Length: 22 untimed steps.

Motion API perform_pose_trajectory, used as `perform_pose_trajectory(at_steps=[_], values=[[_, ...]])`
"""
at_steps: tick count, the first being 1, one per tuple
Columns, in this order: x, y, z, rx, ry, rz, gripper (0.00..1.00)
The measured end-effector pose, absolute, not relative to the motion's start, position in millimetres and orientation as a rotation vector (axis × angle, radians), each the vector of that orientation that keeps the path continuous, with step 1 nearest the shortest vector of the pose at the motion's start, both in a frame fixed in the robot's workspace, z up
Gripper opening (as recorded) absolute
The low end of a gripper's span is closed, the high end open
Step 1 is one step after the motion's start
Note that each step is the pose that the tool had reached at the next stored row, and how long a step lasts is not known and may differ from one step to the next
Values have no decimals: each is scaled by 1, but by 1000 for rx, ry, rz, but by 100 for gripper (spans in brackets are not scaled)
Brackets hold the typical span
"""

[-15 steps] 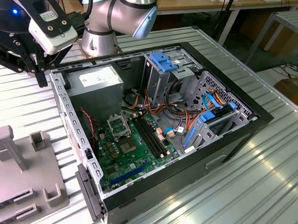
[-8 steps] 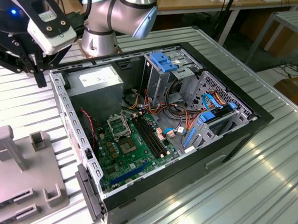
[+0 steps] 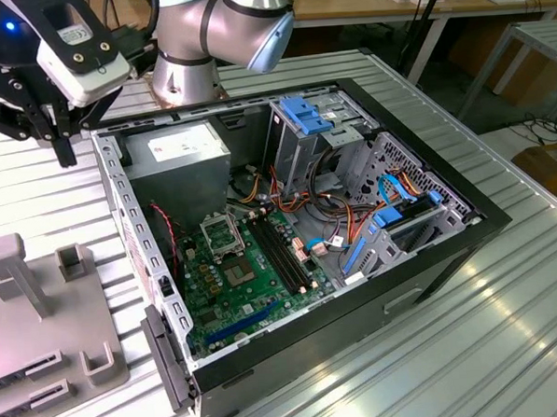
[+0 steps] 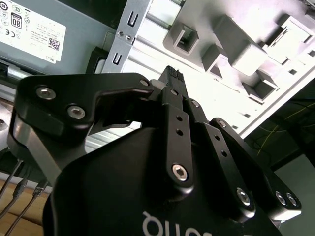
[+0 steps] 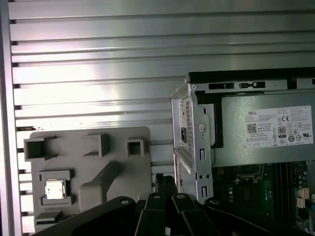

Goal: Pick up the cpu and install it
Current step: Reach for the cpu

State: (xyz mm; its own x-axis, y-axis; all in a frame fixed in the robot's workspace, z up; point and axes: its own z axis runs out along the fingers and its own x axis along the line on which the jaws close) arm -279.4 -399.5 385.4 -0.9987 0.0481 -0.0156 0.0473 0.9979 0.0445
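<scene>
The cpu (image 5: 54, 189), a small silvery square chip, lies in a square recess of the grey fixture plate (image 5: 88, 162) on the table beside the computer case. My gripper (image 3: 64, 150) hangs above the table between the fixture and the case's outer wall. Its black fingertips (image 5: 165, 183) are together with nothing between them, also seen in the second wrist view as fingertips (image 4: 170, 76). Inside the open case (image 3: 466, 219) lies the green motherboard (image 3: 254, 280), with the metal socket frame (image 3: 219, 232) near its middle.
The case's metal side wall (image 5: 194, 142) and grey power supply (image 3: 177, 148) stand close beside the gripper. The fixture carries several raised grey blocks (image 3: 16, 274). Cables and blue drive brackets (image 3: 306, 114) crowd the case's far side. The ribbed metal table (image 3: 509, 336) surrounds everything.
</scene>
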Motion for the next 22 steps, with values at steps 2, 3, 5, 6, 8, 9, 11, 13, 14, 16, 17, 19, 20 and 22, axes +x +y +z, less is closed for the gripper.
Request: perform_pose_trajectory(at_steps=[2,3,5,6,8,9,11,13,14,16,17,19,20,22], values=[[-280,-401,385,63,3125,69,11],[-280,-402,384,56,3126,69,11],[-281,-404,384,37,3127,69,11],[-281,-405,384,28,3127,69,11],[-283,-407,383,17,3127,69,11],[-284,-408,383,13,3128,69,11],[-287,-409,383,8,3128,69,11],[-290,-409,382,8,3128,69,11],[-291,-409,382,7,3128,69,11],[-294,-409,382,7,3128,69,11],[-295,-409,382,7,3128,69,11],[-298,-409,381,7,3128,69,11],[-300,-409,381,7,3128,69,11],[-302,-409,381,7,3128,69,11]])
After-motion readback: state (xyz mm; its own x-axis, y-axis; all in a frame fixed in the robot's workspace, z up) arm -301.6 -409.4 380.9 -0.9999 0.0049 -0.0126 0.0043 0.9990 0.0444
